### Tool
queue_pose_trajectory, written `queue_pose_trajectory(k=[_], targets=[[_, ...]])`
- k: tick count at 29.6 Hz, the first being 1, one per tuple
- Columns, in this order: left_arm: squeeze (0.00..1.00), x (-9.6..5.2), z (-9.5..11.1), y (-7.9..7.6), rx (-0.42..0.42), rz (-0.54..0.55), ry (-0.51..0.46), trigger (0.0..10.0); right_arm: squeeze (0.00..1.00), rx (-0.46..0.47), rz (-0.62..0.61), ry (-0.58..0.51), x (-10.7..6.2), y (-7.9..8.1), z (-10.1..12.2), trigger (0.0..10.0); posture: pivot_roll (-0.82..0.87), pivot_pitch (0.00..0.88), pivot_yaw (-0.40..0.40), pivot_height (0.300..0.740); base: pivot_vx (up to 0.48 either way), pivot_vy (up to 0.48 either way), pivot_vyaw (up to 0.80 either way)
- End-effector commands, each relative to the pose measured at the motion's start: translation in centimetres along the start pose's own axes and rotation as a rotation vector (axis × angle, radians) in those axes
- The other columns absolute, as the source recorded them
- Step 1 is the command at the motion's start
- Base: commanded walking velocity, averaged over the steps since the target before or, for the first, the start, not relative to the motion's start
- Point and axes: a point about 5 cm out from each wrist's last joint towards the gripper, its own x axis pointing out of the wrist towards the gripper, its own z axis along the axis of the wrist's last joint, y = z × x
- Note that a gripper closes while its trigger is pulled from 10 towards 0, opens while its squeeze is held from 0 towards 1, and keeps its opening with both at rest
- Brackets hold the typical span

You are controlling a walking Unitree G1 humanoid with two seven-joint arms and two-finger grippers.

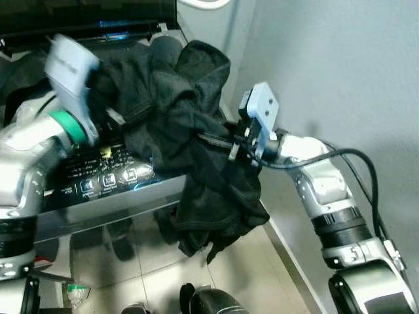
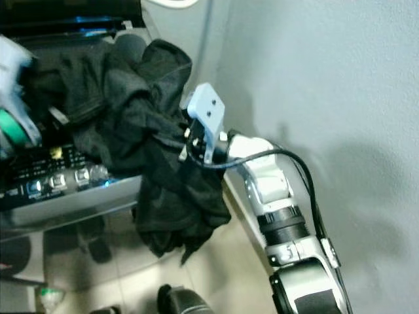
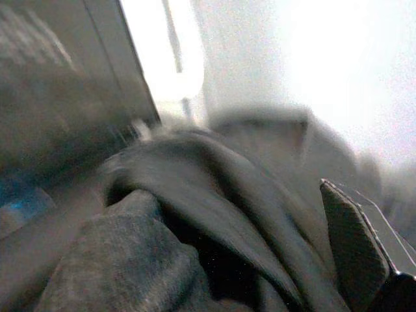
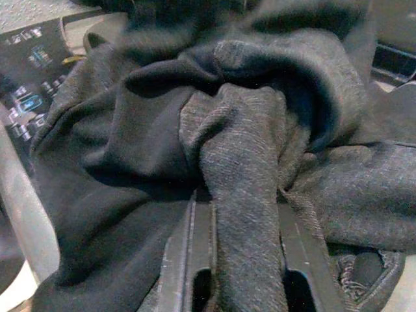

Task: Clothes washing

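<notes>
Up close, right fingers (image 4: 237,260) pinch dark garment (image 1: 190,131); left fingers' (image 3: 357,253) state unclear.

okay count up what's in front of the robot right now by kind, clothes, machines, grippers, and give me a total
Dark garment: 1, draped over the machine's front edge
Washing machine: 1
Grippers: 2, right gripper pinching a fold of the garment, left gripper at the cloth
Total: 4
</notes>
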Motion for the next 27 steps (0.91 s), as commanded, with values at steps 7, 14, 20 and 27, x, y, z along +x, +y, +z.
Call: queue_pose_trajectory(k=[7, 14, 20, 27], targets=[[0.0, -3.3, 8.1, 0.6, 0.083, 0.026, -0.324, 10.0, 0.0, 0.0, -0.173, -0.194, 3.0, -1.4, 3.7, 0.0, 0.17, 0.158, -0.061, 0.74, 0.0, 0.0, 0.0], [0.0, -3.3, 10.4, 0.4, 0.079, 0.019, -0.453, 10.0, 0.0, 0.023, -0.188, -0.447, 7.6, -1.1, 10.5, 0.0, 0.17, 0.143, -0.067, 0.74, 0.0, 0.0, 0.0], [0.0, -3.9, 12.5, 0.3, 0.068, -0.01, -0.556, 10.0, 0.0, 0.153, -0.22, -0.576, 11.8, -0.7, 15.5, 0.0, 0.17, 0.134, -0.086, 0.74, 0.0, 0.0, 0.0], [0.0, -5.0, 12.9, -0.8, 0.067, -0.076, -0.547, 10.0, 0.0, 0.297, -0.411, -0.506, 14.8, -0.7, 17.0, 0.0, 0.2, 0.129, -0.116, 0.74, 0.0, 0.0, 0.0]])
